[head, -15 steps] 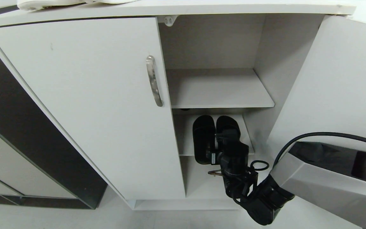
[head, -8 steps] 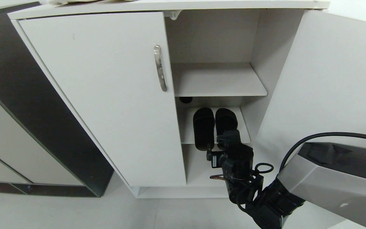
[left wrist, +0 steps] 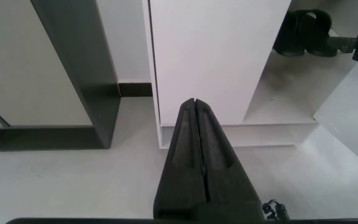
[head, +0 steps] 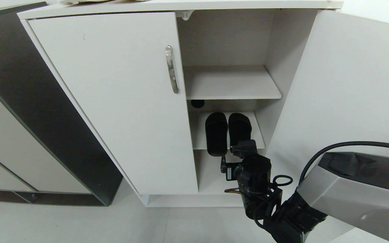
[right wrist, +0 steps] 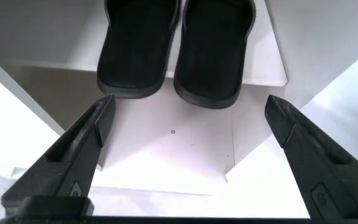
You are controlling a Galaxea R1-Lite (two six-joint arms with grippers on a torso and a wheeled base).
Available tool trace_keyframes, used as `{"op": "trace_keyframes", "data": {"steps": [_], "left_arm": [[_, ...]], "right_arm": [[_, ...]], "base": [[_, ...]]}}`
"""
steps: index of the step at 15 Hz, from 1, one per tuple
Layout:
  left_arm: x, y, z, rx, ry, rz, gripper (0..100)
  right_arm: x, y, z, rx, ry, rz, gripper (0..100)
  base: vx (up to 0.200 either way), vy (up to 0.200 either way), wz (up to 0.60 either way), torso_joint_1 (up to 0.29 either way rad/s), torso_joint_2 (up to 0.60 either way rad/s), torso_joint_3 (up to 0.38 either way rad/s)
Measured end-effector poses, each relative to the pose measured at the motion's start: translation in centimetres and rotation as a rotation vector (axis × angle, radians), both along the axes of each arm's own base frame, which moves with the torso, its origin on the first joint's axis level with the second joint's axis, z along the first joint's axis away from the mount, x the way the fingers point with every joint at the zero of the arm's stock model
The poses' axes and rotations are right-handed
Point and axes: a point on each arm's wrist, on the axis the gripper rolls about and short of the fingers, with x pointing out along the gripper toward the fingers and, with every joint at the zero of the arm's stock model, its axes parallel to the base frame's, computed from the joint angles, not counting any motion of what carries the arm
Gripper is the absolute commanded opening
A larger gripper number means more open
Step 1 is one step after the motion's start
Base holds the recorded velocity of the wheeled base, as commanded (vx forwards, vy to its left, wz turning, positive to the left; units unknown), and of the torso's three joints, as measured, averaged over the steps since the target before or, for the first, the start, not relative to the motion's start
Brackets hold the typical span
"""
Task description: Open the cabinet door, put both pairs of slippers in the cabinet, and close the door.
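Pair of black slippers (head: 216, 133) side by side on middle shelf (head: 198, 135) of white cabinet (head: 181, 6), near ends just over shelf's front edge; right door (head: 333, 84) wide open, left door (head: 113, 101) shut.

L tool (left wrist: 194, 107) — closed; cabinet door (left wrist: 210, 56) ahead

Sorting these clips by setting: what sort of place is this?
Likely a home entryway, or a mock-up of one: a white cabinet with one door open, black slippers on a shelf inside.
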Motion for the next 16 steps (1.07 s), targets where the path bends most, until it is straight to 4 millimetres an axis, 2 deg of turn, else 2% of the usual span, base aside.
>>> {"op": "trace_keyframes", "data": {"steps": [3, 11, 16], "left_arm": [[0.0, 0.0, 0.0, 0.001, 0.003, -0.002, 0], [0.0, 0.0, 0.0, 0.016, 0.003, -0.003, 0], [0.0, -0.1, 0.0, 0.037, 0.003, -0.027, 0]], "right_arm": [[-0.3, 0.3, -0.1, -0.002, 0.002, 0.011, 100], [-0.5, 0.4, -0.2, -0.003, 0.005, 0.016, 100], [-1.2, -0.1, -0.5, -0.002, 0.009, 0.087, 100]], "base": [[0.000, 0.000, 0.00, 0.001, 0.00, 0.045], [0.000, 0.000, 0.00, 0.002, 0.00, 0.187], [0.000, 0.000, 0.00, -0.001, 0.00, 0.010]]}}
